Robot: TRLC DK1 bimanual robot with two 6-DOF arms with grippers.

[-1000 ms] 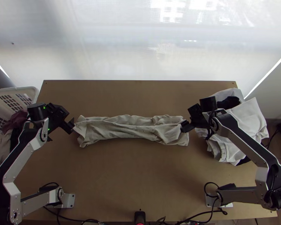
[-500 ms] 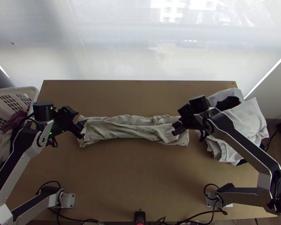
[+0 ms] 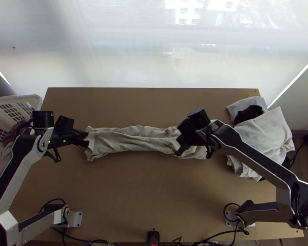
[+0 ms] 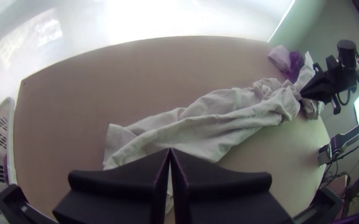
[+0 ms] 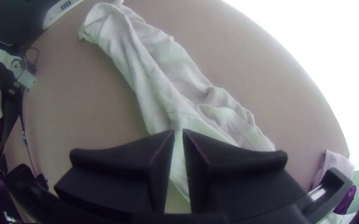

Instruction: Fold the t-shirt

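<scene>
presently, the shirt (image 3: pixel 129 140) lies mid-table as a long, narrow, rumpled strip, its ends at 9 and 3 o'clock. the left gripper (image 3: pixel 86 139) is at the 9 o'clock end, its fingertips brought together; i cannot tell whether a hem is pinched. the right gripper (image 3: pixel 180 137) is over the cloth, inboard of the 3 o'clock end, its fingers parted by a narrow gap.

handling: judge the fabric light, limp and not fragile. it should slide easily on the table (image 3: pixel 154 192) and will likely crease if pushed. take hold at an end, near a corner, with all layers between the fingers; a shallow pinch may lift the top layer only. lengthwise folding appears largely complete, though loosely. the probable next step is to bring one end inward over the strip.

clearances: bare tabletop extends from the strip toward 12 o'clock and, more widely, toward 6. at 3 o'clock a clothes pile (image 3: pixel 269 131) lies close to the shirt's end; limit outward travel there. at 10 o'clock the basket (image 3: pixel 20 98) stands beside the table, near the left arm (image 3: pixel 14 168); keep the elbow clear.
</scene>
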